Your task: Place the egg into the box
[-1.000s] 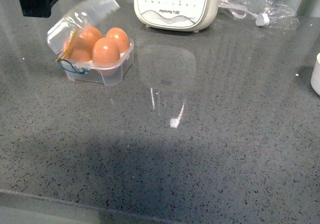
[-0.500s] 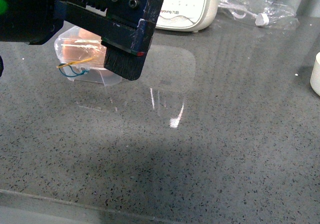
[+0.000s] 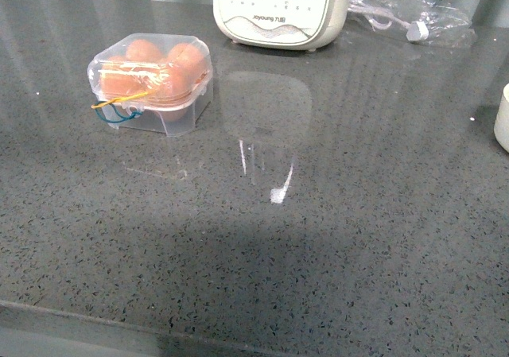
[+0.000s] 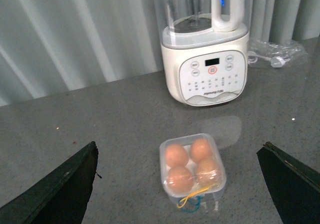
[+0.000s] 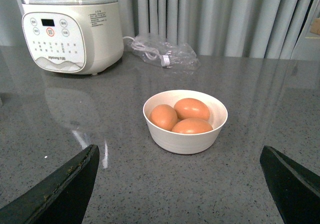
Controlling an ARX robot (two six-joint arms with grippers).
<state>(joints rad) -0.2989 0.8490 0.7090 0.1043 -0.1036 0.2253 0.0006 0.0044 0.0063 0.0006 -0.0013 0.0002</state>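
Note:
The box (image 3: 151, 95) is a small clear egg case with yellow and blue bands. It stands at the back left of the grey counter with its lid down. Four orange-brown eggs (image 3: 145, 52) lie inside it. In the left wrist view the box (image 4: 216, 159) and its four eggs (image 4: 176, 155) sit below and between my left gripper's dark fingers. My left gripper (image 4: 178, 145) is open, empty and well above the box. My right gripper (image 5: 178, 147) is open and empty, facing a white bowl (image 5: 185, 141). Neither arm shows in the front view.
The white bowl holds three more orange-brown eggs (image 5: 191, 108); its edge (image 3: 503, 118) shows at the far right of the front view. A large white appliance (image 3: 278, 7) stands at the back. A clear bag with a cable (image 3: 409, 15) lies to its right.
The box's lid stood open a second ago and is now down. My left arm crossed in front of the box and has left the front view.

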